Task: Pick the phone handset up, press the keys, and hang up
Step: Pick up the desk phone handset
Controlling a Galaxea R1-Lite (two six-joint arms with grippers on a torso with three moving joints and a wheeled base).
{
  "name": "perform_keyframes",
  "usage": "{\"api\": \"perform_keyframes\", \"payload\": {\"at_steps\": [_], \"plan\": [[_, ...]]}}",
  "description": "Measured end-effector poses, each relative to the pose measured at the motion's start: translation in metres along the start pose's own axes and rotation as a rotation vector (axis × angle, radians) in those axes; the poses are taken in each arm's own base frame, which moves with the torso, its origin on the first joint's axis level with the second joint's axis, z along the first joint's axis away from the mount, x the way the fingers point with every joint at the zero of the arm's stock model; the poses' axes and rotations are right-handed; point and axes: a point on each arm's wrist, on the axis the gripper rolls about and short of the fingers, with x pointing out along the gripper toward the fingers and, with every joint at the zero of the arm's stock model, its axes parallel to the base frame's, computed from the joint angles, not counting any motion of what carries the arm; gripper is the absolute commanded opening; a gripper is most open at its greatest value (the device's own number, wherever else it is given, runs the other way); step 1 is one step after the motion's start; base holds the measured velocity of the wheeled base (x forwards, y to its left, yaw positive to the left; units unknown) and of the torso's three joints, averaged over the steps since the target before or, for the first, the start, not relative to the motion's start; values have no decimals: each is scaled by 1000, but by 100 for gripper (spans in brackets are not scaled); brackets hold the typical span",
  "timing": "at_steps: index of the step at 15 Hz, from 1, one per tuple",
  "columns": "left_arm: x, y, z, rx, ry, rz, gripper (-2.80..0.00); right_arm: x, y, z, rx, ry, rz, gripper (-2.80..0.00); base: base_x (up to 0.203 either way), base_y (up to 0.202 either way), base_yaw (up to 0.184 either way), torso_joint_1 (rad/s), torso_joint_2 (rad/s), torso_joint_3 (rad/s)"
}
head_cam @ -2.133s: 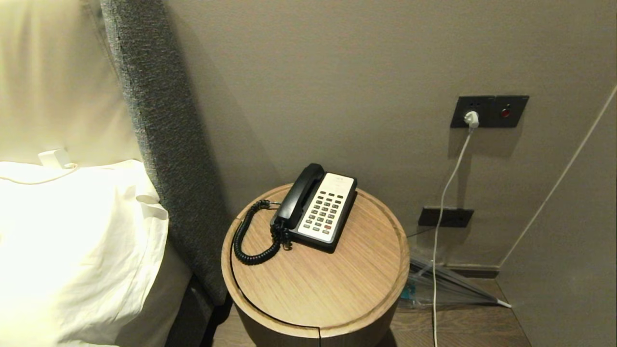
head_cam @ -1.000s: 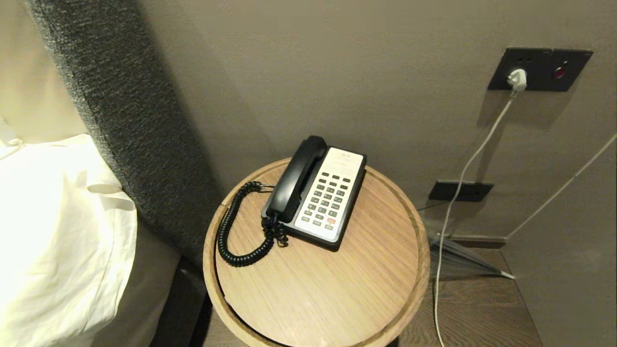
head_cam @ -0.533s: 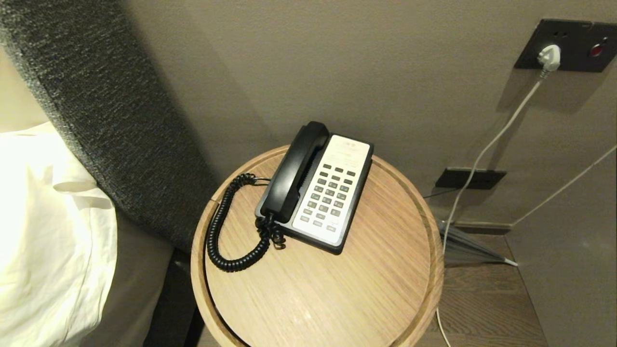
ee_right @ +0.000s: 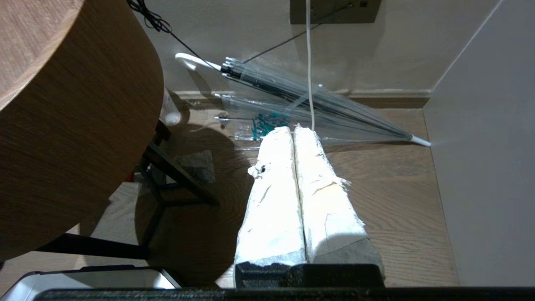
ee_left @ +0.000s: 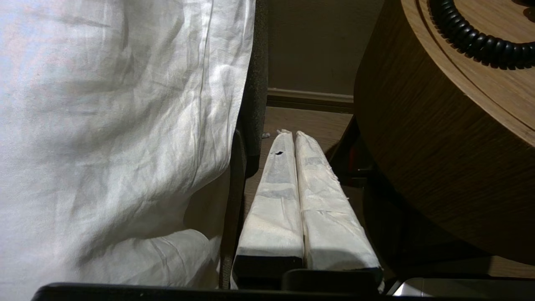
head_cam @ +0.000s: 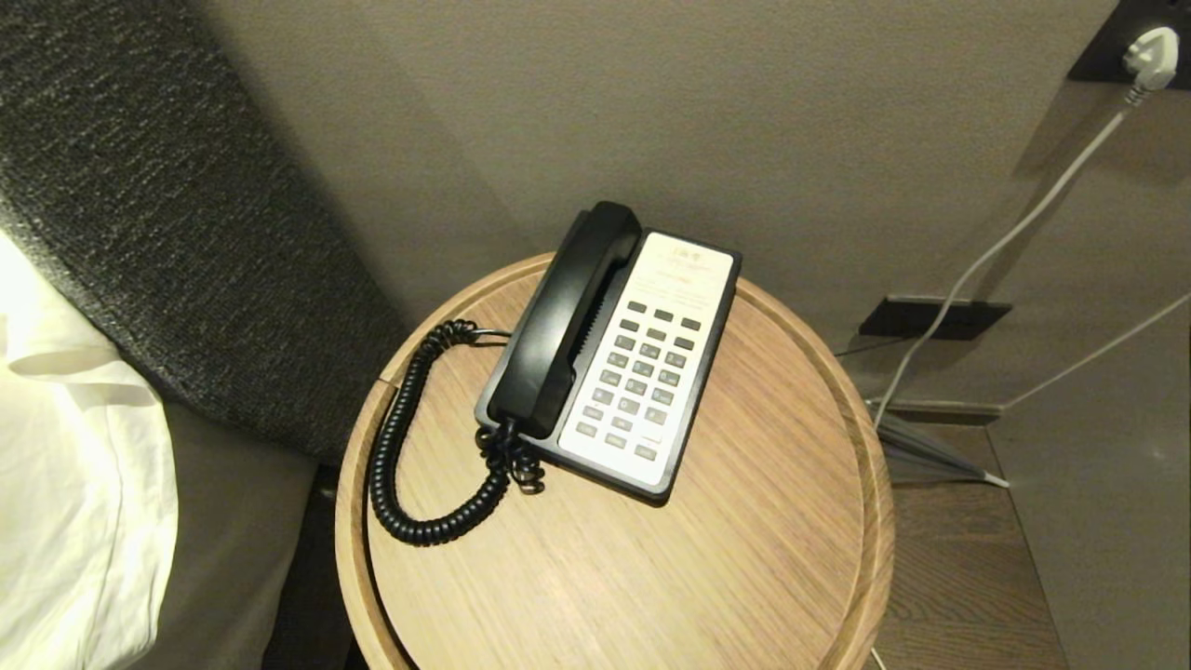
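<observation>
**Handset on cradle, both arms parked low**

Handset — the phone handset (head_cam: 561, 326) — is lying seated in the cradle along the left edge of the phone base (head_cam: 642, 368), slanting from near the wall toward the front of the round wooden table (head_cam: 763, 558). Its coiled cord (head_cam: 409, 447) is looping off the near end across the tabletop, toward the bed side.

Neither arm is showing in the head view. The left gripper (ee_left: 291, 138) is hanging below table height between the white bedding (ee_left: 117, 125) and the table's side, taped fingers pressed together, holding nothing. The right gripper (ee_right: 293, 133) is pointing at the wood floor near a clear umbrella (ee_right: 309, 108), fingers likewise closed and empty.

Handling judgement: rigid, hollow plastic, probably light; the glossy curved shell is looking slippery, so the taped pads should help. The narrow straight middle span is offering the best hold, across its width — the bulbous ends are too wide and would tip it. The cord will be tugging back springily as it lifts, possibly dragging the base.
</observation>
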Motion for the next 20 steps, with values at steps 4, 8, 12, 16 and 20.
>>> {"api": "perform_keyframes", "payload": {"at_steps": [4,8,12,16,20], "plan": [[0,0,0,-1,-1,1,-280,0,0,0,0,0,0,-280,0,0,0,1,1,-8],[0,0,0,-1,4,2,-280,0,0,0,0,0,0,-280,0,0,0,0,0,0],[-4,-1,27,-2,-8,-32,-280,0,0,0,0,0,0,-280,0,0,0,0,0,0],[17,-4,130,-24,62,-158,-280,0,0,0,0,0,0,-280,0,0,0,0,0,0],[110,-12,238,-41,161,-318,-280,0,0,0,0,0,0,-280,0,0,0,0,0,0]]}}
